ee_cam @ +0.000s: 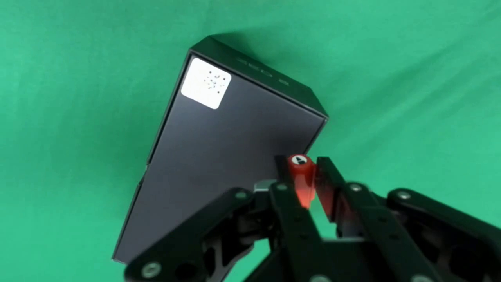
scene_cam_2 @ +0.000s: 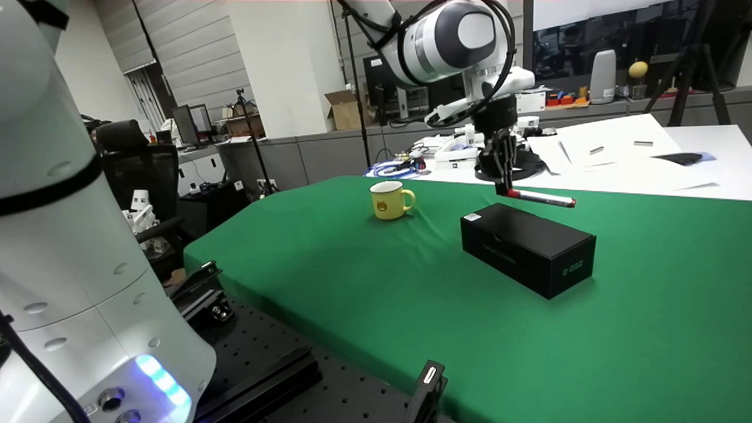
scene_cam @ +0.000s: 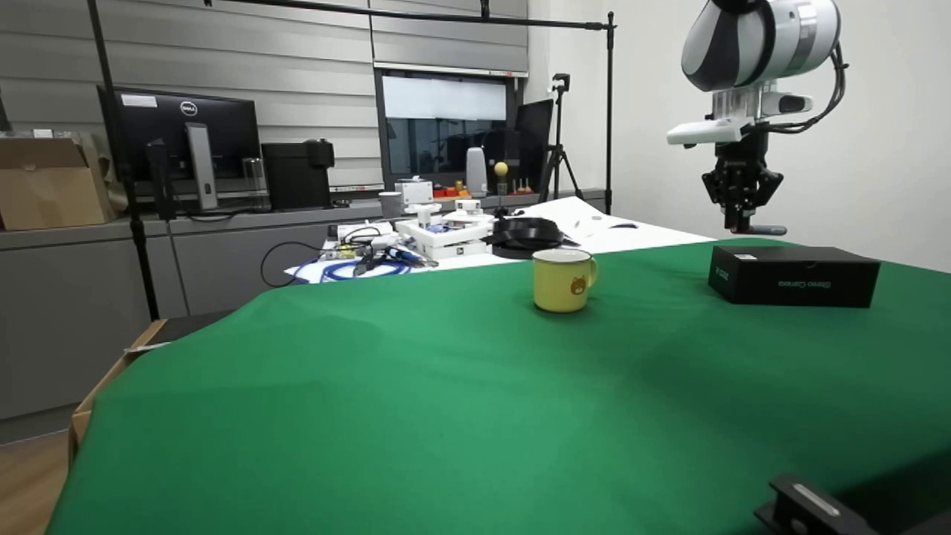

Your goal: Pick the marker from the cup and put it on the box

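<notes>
The marker is a thin pen with a red cap and a pale barrel. It shows in both exterior views (scene_cam: 769,230) (scene_cam_2: 543,198), and its red cap shows in the wrist view (ee_cam: 302,178). My gripper (scene_cam: 739,225) (scene_cam_2: 504,189) (ee_cam: 301,166) is shut on the cap end and holds the marker nearly level, in the air. The flat black box (scene_cam: 802,279) (scene_cam_2: 526,235) (ee_cam: 219,145) lies below; a gap separates it from the marker. In the wrist view the cap is seen over one box edge. The yellow cup (scene_cam: 557,286) (scene_cam_2: 386,202) stands upright, outside the wrist view.
The box and cup stand on a green cloth (scene_cam: 416,416) (scene_cam_2: 352,282). Behind it is a white table (scene_cam_2: 693,176) with papers, cables and white parts. A black clamp (scene_cam: 813,509) (scene_cam_2: 427,388) sits at the table edge near the robot base (scene_cam_2: 100,294).
</notes>
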Motion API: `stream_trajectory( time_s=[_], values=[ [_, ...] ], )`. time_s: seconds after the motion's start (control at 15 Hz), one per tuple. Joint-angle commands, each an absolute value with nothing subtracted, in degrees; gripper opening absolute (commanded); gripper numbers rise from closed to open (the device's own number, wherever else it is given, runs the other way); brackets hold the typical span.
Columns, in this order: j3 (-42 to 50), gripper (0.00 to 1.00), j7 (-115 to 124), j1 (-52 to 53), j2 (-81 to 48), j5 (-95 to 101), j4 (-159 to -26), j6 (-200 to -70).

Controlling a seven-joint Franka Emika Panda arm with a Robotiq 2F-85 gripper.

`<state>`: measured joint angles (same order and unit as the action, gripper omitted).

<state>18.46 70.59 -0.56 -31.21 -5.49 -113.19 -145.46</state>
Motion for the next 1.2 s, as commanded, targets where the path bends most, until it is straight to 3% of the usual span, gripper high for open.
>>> stream_trajectory(
  time_s=[0.0,1.0,1.07,1.13],
  values=[
    [19.13,0.06,75.07,-0.32,-29.88,-4.57,-115.92,-145.07],
    [17.94,0.06,80.82,-1.88,-32.60,-5.59,-113.38,-140.03],
    [18.02,0.22,79.35,-1.88,-31.76,-4.65,-114.78,-141.37],
    [17.91,0.22,79.35,-1.94,-31.91,-4.69,-114.68,-141.33]
  ],
)
